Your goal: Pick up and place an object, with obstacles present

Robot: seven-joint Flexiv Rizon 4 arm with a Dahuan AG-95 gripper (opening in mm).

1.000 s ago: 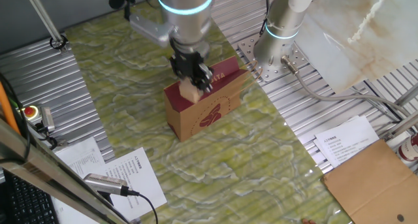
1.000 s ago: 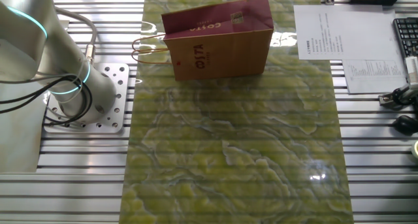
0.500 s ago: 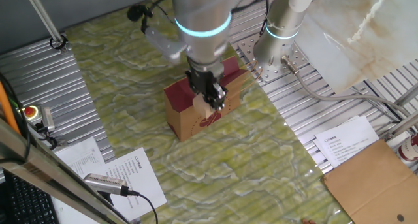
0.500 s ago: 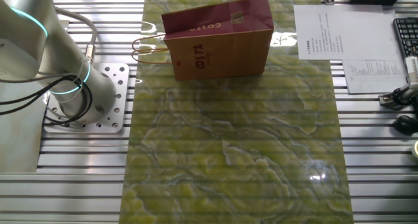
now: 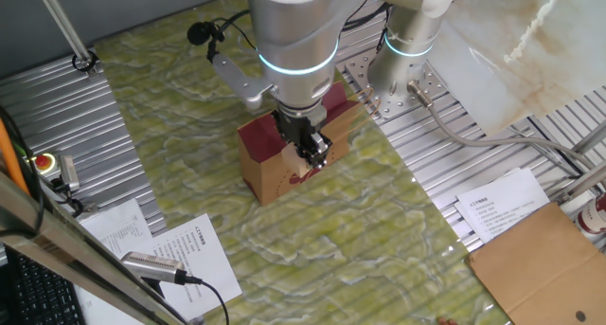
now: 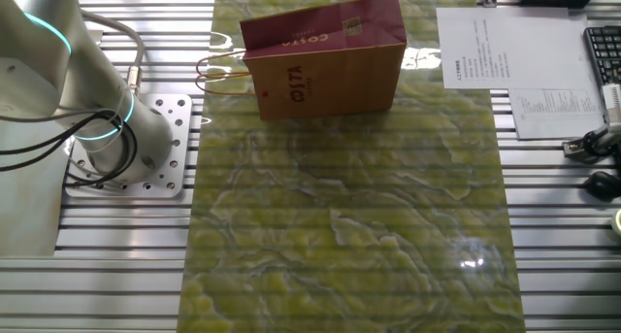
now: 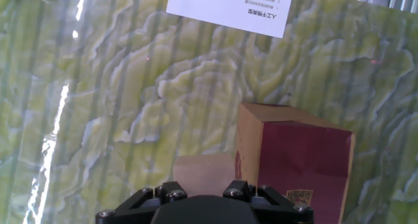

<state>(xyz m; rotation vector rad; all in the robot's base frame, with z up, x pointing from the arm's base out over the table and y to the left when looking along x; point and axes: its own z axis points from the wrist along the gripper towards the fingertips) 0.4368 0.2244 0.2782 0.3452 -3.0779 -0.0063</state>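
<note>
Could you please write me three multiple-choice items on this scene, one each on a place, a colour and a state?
1. Where is the small pale tan wooden cube?
A. Between the fingers, beside the carton
B. On the printed sheets
C. Beside the arm's base

2. What colour is the top band of the kraft-brown paper carton?
A. Blue
B. Dark red
C. White

3. How does the carton rest?
A. Crushed
B. On its side
C. Upright

Answers: 1 A, the gripper holds the cube beside the carton; 2 B, the band shows dark red; 3 B, it lies on its side on the green mat.
</note>
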